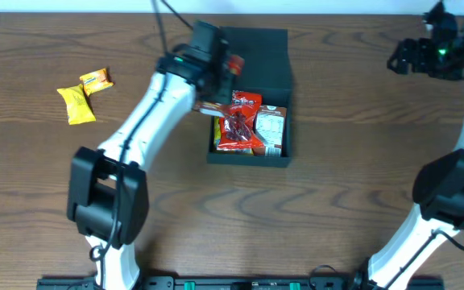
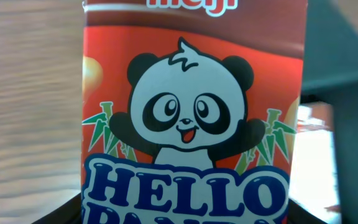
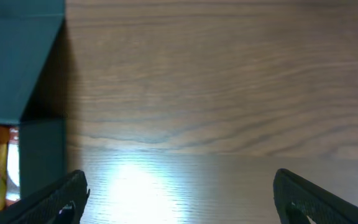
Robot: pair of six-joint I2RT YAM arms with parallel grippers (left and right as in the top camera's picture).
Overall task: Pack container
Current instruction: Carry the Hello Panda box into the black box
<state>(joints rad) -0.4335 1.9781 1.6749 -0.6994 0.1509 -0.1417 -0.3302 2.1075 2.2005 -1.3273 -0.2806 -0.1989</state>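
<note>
The black container (image 1: 279,157) stands at mid-table with its flap lid (image 1: 260,56) open at the back. It holds a red packet (image 1: 240,129) and a brown-and-white packet (image 1: 271,129). My left gripper (image 1: 214,84) is over the container's back left part, shut on a red Hello Panda pack (image 2: 191,112) that fills the left wrist view. Only dark finger edges show at that view's bottom corners. My right gripper (image 1: 413,55) is far to the right, open and empty above bare wood (image 3: 179,199). The container's corner shows at the left of the right wrist view (image 3: 39,143).
Two yellow snack packets (image 1: 76,105) (image 1: 97,79) lie on the wooden table at the far left. The right arm's base stands at front right, the left arm's base at front left (image 1: 103,193).
</note>
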